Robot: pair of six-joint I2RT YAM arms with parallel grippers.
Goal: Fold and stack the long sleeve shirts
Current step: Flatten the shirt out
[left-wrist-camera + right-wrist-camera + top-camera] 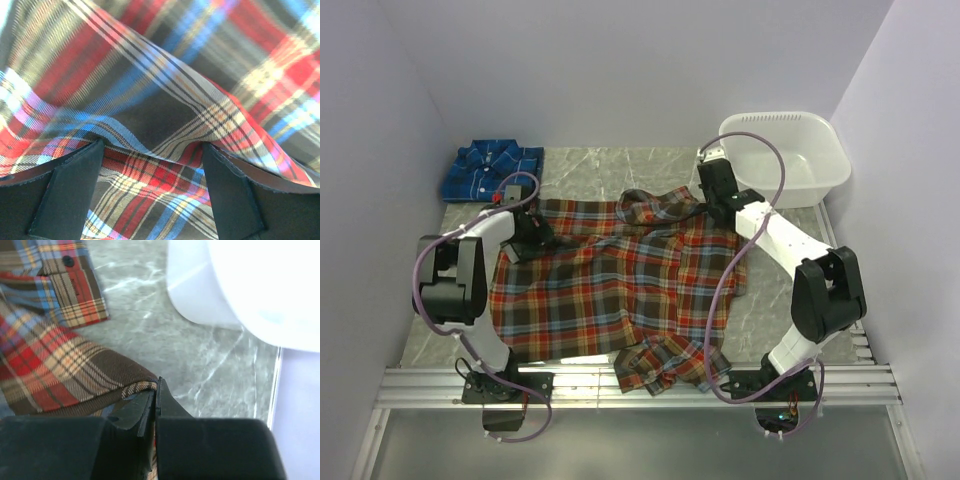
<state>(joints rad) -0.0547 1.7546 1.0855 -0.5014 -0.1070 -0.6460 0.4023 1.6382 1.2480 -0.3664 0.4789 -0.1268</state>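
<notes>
The red-orange plaid shirt (610,290) lies spread out in the middle of the table, with one sleeve bunched at the front edge. The blue plaid shirt (492,170) lies folded at the back left. My left gripper (533,238) is at the red shirt's upper left corner. In the left wrist view it (152,150) is open, with red plaid cloth (165,180) between the fingers and a fold over the tips. My right gripper (708,200) is at the shirt's upper right. In the right wrist view it (157,387) is shut on the hem of the red shirt (50,360).
A white plastic tub (775,118) stands at the back right, close behind my right gripper, and also shows in the right wrist view (250,290). Grey marble tabletop (590,170) shows behind the shirt. Metal rails (640,385) run along the front edge. Walls close in on both sides.
</notes>
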